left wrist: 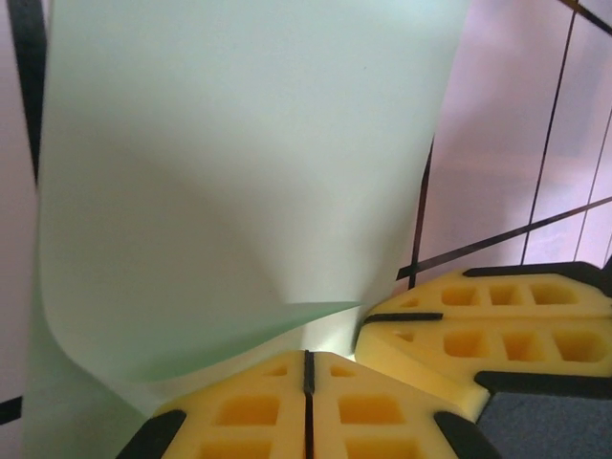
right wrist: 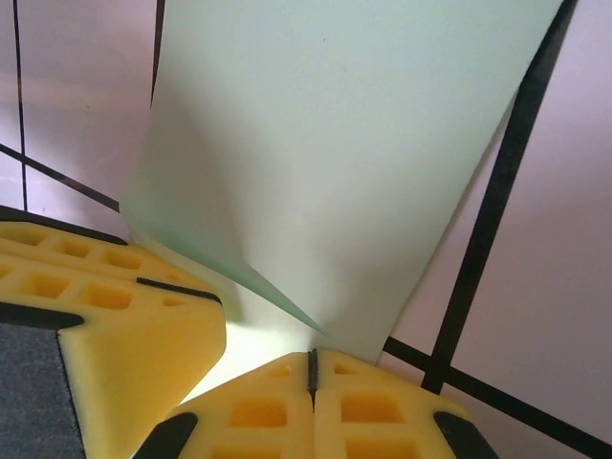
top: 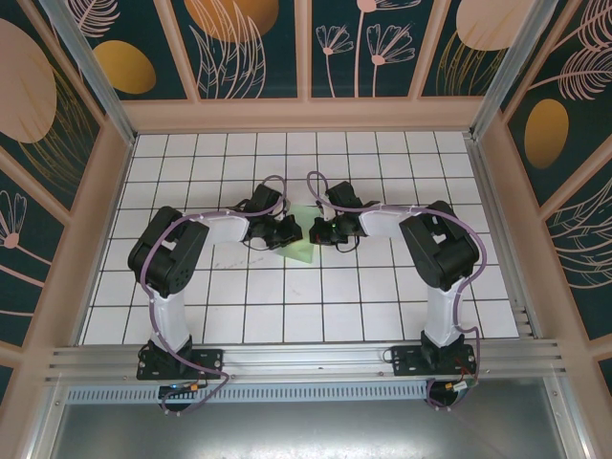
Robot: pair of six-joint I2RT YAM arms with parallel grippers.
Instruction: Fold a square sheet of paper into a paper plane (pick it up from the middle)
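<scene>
Both pincers are clamped on the square sheet of paper [top: 299,247], mid worktop [top: 287,316], between the two arms. Left pincer [left wrist: 308,371]: pads pressed together, tight seam, sheet edge caught in it. Right pincer [right wrist: 313,371]: same, pads together w/ paper in the seam. The two grips sit just beside each other on the same stretch of paper. I read that as pinching one spot from both sides so the sheet lifts w/o sliding and can be bent over itself. Paper rises from the pads and curls, not flat. My guess is a first fold is being set up; nothing plane-like yet.

Views:
- **Top cam:** gives the layout. Arms bent inward, roughly symmetric, heads meeting at centre, green patch poking out on the near side. Too small there to judge the grip.
- **Left wrist cam:** gives the curl. Sheet bows up and over, plus the right pincer's yellow pads [left wrist: 478,335] at right.
- **Right wrist cam:** gives a sharp diagonal line running down to the pads. Prob a crease, could be just an overlapped edge, hard to tell. Left pincer's pads [right wrist: 105,287] at left.

Grid lines show behind the sheet in both wrist cams, so I judge the gripped part is off the worktop.
</scene>
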